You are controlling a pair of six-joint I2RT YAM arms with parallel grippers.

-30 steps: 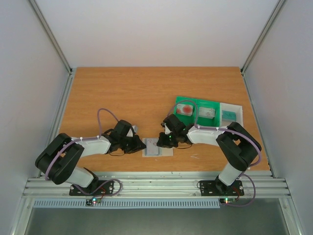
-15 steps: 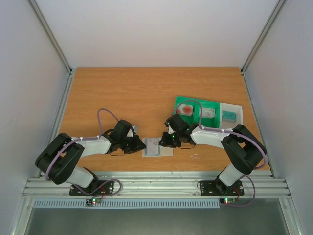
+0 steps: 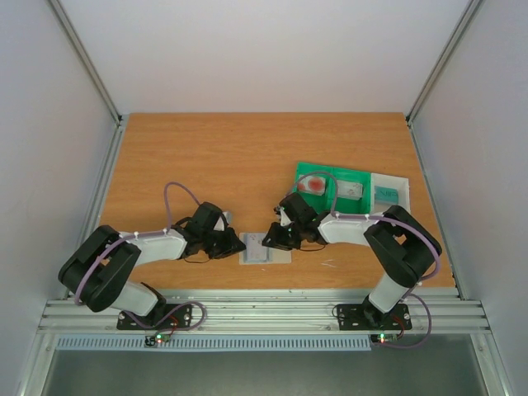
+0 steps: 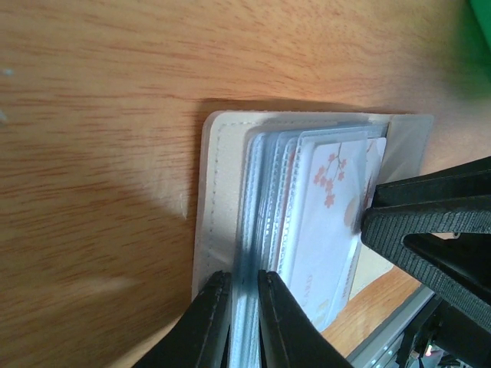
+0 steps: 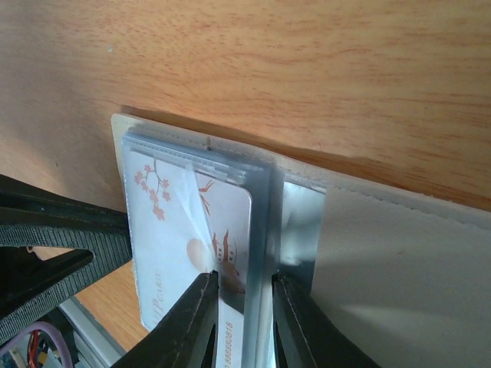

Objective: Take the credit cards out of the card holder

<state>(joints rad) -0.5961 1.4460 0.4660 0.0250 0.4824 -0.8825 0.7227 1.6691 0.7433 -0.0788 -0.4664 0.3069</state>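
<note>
at the wrists, unlike overhead, card holder [image 5: 399, 261] shows a blossom-printed white card [image 5: 226, 218].

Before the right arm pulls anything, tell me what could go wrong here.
1. The right claw seems to straddle both the white card and its translucent sleeve, so a pull may drag the sleeve along instead of freeing the card.
2. The left claw pinches only thin sleeve edges of the card holder; that grip could slip and the holder slide.
3. Both claws work close together and could bump.
</note>
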